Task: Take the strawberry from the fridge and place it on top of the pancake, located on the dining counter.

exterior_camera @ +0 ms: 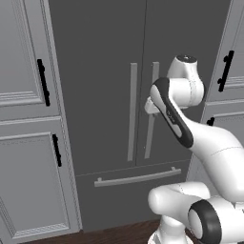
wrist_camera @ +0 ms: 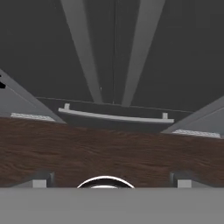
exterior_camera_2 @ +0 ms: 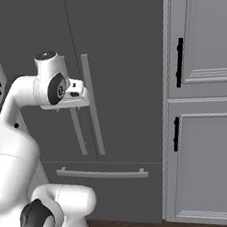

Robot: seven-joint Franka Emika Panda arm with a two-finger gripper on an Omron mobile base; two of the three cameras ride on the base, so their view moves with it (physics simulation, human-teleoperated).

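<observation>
Grey cabinets (exterior_camera: 28, 119) with black handles stand on the left; the dark fridge (exterior_camera: 105, 71) fills the middle, both doors closed, its two long bar handles (exterior_camera: 132, 112) side by side above a drawer handle (exterior_camera: 137, 177); the gripper (wrist_camera: 109, 181) hangs before them over the wood floor (wrist_camera: 109, 153), fingers spread wide, holding nothing; more cabinets (exterior_camera_2: 204, 99) stand right.
</observation>
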